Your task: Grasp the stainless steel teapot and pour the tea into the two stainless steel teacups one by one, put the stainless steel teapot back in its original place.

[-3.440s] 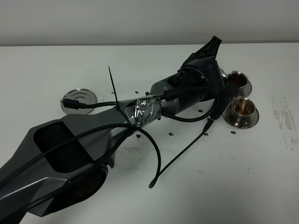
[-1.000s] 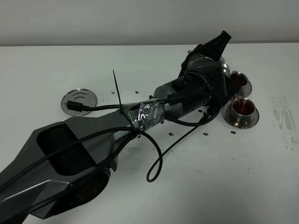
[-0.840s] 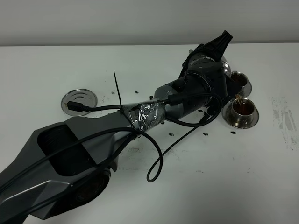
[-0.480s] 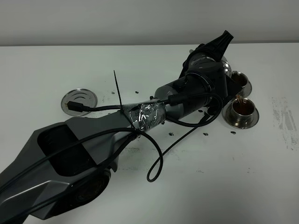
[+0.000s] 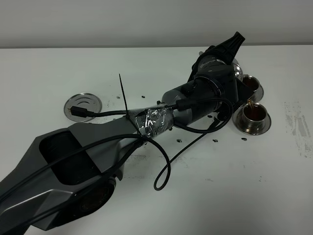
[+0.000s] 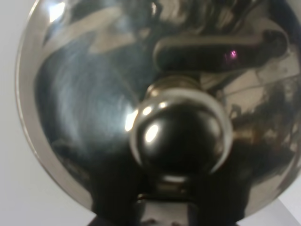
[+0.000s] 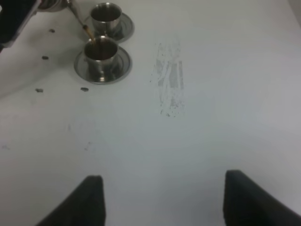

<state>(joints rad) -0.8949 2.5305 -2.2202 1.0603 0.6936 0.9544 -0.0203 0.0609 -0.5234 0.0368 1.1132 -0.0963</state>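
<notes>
Teapot (image 5: 234,68): upper right of the high view, tilted, mostly hidden behind the left arm; in the left wrist view its lid (image 6: 94,94) and knob (image 6: 181,134) fill the frame. You have the left gripper (image 5: 215,66) on it, evidently carrying it, though you cannot see the jaws themselves to tell how they stand.

Spout (image 7: 77,21): thin, runs from the pot toward the near cup (image 5: 253,113), tip just over its rim. This is the relation your next move turns on: the pot's long axis points right and slightly down in the high view, the cup lying straight off the spout end.

Tea (image 7: 99,51): reddish-brown, showing inside the near cup. Far cup (image 5: 249,84), just behind it, also looks dark inside.

Disc (image 5: 83,104): left of centre on the surface (image 5: 274,186), well apart from the pot; the left arm is nearer.

Right gripper (image 7: 160,197): jaws spread wide, holding nothing, over bare surface.
</notes>
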